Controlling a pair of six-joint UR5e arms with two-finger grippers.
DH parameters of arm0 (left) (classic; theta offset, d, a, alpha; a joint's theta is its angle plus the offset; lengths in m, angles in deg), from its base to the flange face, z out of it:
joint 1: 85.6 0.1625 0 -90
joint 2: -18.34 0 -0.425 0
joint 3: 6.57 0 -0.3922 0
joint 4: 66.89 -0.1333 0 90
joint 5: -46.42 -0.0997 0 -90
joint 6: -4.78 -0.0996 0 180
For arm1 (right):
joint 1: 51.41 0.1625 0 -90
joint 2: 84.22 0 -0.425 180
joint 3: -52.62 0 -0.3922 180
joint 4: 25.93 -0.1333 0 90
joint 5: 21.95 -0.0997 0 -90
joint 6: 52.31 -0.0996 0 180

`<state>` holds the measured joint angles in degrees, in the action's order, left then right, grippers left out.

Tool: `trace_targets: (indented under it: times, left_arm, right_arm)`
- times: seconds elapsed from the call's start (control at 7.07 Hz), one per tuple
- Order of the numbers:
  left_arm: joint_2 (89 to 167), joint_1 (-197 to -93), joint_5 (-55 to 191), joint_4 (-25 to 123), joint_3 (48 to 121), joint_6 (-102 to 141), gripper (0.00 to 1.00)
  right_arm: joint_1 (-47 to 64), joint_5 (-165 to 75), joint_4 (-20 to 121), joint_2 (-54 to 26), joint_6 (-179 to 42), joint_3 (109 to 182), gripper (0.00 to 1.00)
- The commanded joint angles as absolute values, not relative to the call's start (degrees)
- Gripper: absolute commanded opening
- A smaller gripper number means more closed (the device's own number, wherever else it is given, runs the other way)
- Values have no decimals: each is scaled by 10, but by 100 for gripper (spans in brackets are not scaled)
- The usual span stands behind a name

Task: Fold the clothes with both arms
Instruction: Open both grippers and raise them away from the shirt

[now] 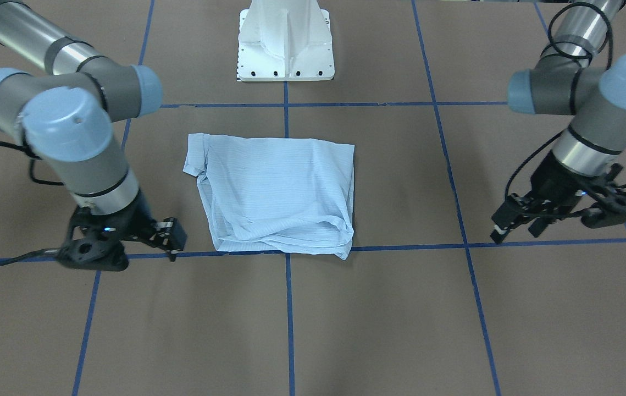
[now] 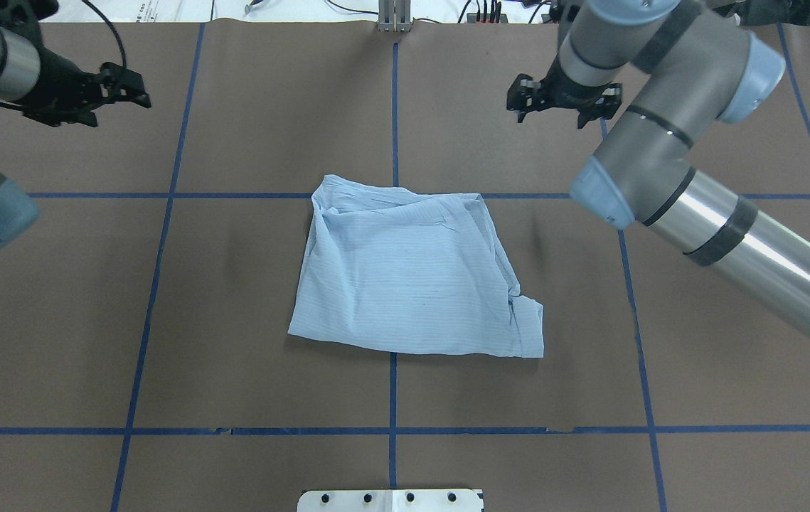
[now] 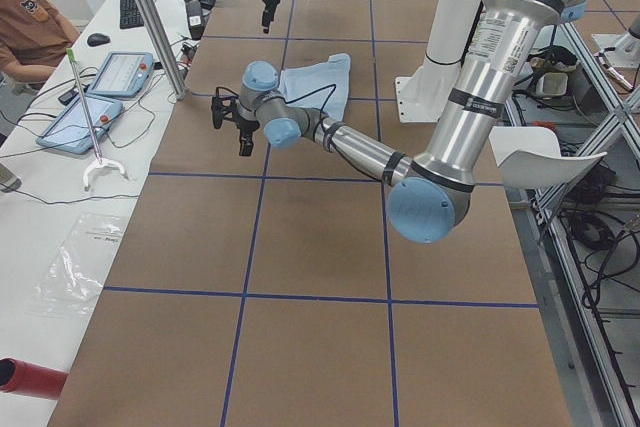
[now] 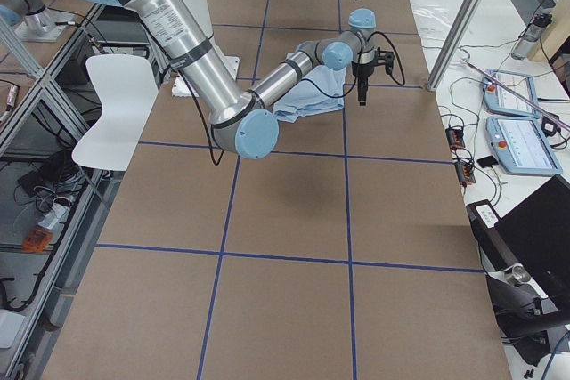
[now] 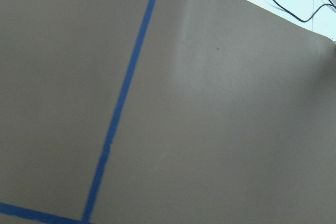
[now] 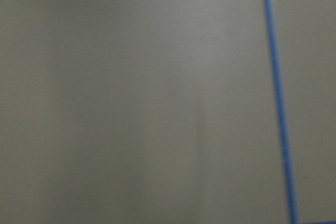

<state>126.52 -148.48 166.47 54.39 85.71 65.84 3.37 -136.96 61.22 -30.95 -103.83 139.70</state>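
The light-blue striped shirt (image 1: 280,192) lies folded into a rough rectangle at the middle of the table, also seen in the overhead view (image 2: 412,277). One rumpled corner sticks out toward the robot's right. My left gripper (image 2: 138,87) hovers open and empty over bare table at the far left, well away from the cloth; the front view shows it too (image 1: 516,231). My right gripper (image 2: 565,110) hangs open and empty at the far right, likewise apart from the shirt (image 1: 174,242). Both wrist views show mostly brown table cover and blue tape.
A white pedestal base (image 1: 285,49) stands at the robot's edge of the table. Blue tape lines (image 2: 392,384) grid the brown cover. A person (image 3: 30,17) sits beside a side bench with tablets (image 3: 105,77). Control pendants (image 4: 517,95) lie beyond the far edge.
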Motion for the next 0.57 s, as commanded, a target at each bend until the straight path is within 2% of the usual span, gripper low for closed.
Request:
trace_targets:
  times: [0.0,0.42]
  left_arm:
    - [1209,-1596,1711,513,859,427,99]
    - [1147,-1713,1720,422,869,85,99]
  right_arm:
    - [153,-1443,635,-222,-811,1412,100]
    - [290,-1503,683,-84,-524,1450,100]
